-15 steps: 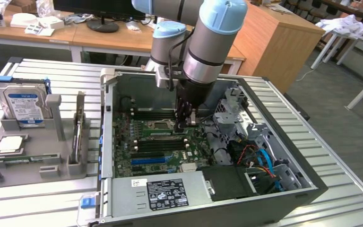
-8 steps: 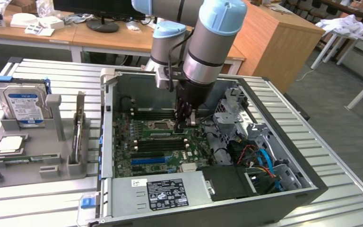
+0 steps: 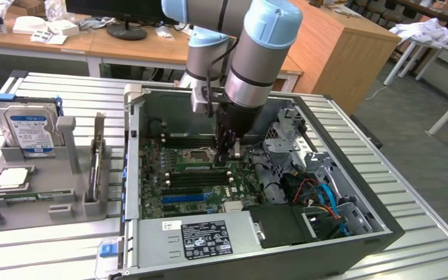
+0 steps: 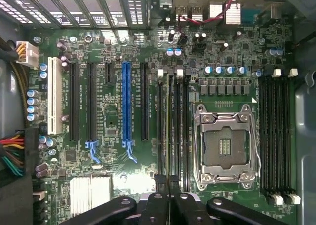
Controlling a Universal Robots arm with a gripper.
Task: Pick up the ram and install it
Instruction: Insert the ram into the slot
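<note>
Wrist view, and the fingers (image 4: 161,184) are pinched tight on the ram (image 4: 171,126), held edge-on so it lines up with the memory slots (image 4: 185,131) just beside the processor socket (image 4: 224,146). Exterior view, centre frame: arm (image 3: 251,58) reaching down inside the computer case (image 3: 375,224). Seated yet? Can't tell.

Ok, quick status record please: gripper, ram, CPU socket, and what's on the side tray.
gripper: shut, low inside the open case, over the memory slots
ram: apparently the thin edge-on strip in line with the gripper, along a slot; seated or not, cannot tell
CPU socket: empty, beside those slots
side tray: hard drive upright, processor chip flat
</note>
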